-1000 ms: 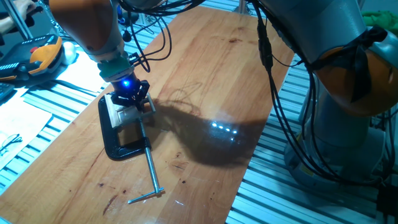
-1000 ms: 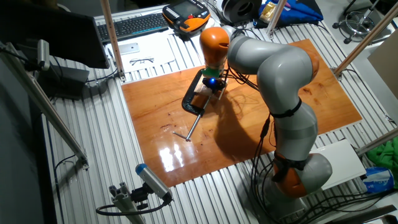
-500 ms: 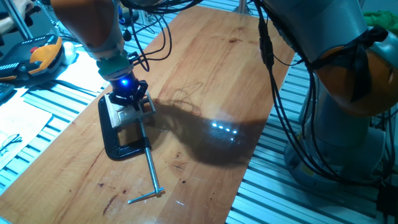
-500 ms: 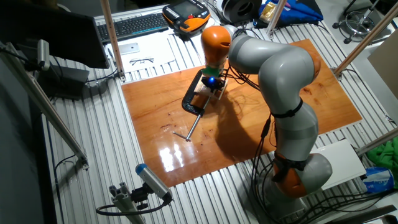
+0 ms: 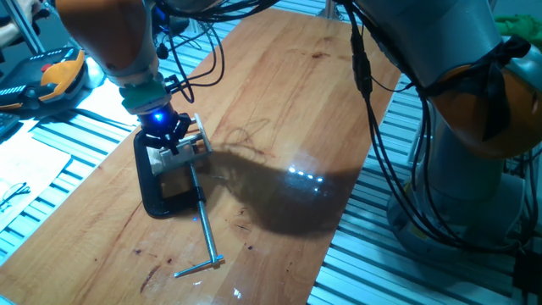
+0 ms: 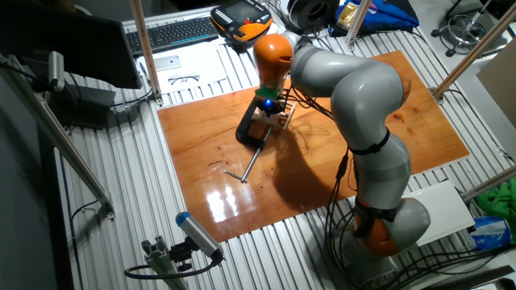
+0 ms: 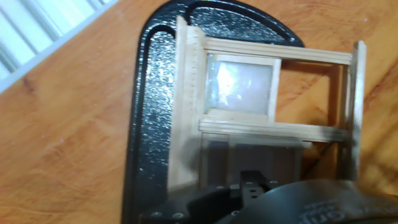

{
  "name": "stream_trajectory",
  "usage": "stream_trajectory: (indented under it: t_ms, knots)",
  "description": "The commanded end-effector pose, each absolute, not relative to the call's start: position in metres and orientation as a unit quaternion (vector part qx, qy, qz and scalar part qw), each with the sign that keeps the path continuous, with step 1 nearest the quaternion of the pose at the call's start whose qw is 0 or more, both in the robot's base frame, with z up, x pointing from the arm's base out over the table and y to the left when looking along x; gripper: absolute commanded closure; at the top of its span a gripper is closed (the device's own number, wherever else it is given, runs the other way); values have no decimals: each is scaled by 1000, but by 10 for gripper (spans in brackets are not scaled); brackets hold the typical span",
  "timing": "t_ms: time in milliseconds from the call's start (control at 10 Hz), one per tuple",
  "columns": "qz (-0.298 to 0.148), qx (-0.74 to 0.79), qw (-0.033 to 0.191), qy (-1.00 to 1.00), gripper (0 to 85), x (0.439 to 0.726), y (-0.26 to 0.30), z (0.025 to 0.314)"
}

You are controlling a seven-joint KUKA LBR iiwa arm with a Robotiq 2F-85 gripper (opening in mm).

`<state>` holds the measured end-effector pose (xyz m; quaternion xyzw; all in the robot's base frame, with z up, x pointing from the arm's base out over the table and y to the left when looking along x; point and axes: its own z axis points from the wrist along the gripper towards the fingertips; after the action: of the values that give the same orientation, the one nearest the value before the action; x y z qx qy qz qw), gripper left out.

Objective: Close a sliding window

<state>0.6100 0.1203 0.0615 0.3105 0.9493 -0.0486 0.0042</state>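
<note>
The sliding window (image 7: 261, 118) is a small light wooden frame held in a black C-clamp (image 7: 149, 99). In the hand view its pale pane (image 7: 239, 87) sits at the frame's left end, with an open gap (image 7: 311, 93) to the right showing the table. My gripper (image 5: 164, 138), lit blue, stands right over the window (image 5: 178, 146) and appears to touch it. Its fingers (image 7: 252, 185) show as one dark block at the bottom of the hand view, so they look shut and empty. The other fixed view shows the gripper (image 6: 267, 106) on the window (image 6: 274, 121).
The clamp's long metal screw (image 5: 203, 229) with its cross handle reaches toward the table's near edge. The arm's cables (image 5: 203, 51) hang over the wooden table (image 5: 288, 102). A keyboard (image 6: 173, 32) and an orange-black device (image 6: 238, 18) lie beyond the table's far edge.
My gripper has moved left and slightly back along the window, uncovering the frame's right end. The clamp has not moved.
</note>
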Motion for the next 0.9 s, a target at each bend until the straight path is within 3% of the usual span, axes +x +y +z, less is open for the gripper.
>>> stream_trajectory:
  t_ms: [0,800]
  knots:
    - [-49,309,4,950,850,612,122,62]
    - [-9,321,34,947,850,617,130,55]
